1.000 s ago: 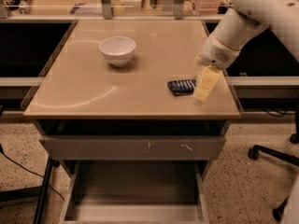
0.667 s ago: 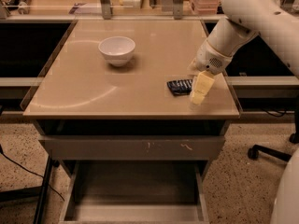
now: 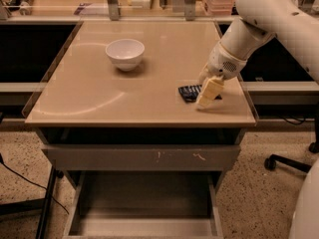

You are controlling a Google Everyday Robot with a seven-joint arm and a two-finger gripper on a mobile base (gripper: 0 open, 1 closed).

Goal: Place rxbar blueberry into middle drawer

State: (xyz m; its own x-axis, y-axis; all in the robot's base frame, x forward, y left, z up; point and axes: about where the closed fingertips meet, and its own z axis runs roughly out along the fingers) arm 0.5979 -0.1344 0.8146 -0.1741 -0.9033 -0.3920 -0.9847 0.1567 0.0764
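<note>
The robot's cream-coloured hand (image 3: 208, 94) is hanging low over the right, near part of the tan flat-topped bench (image 3: 99, 98), tilting down and to the left from the white jointed arm (image 3: 259, 19) that is reaching in from the far right. The hand is partly open and closing; I cannot tell whether it is gripping anything.

The small flat navy-blue rxbar blueberry (image 3: 188, 91) is lying on the bench top just to the left of the hand, with its right end running under the hand's tip.

A round white bowl (image 3: 125, 54) is sitting upright well apart from it, further left and further back.

Below the bench top, a grey drawer front with pale scratch marks (image 3: 142, 157) is sitting pushed in. Under it the wide shallow grey metal middle drawer (image 3: 144, 208) is standing pulled out toward the near side, showing a bare floor.
</note>
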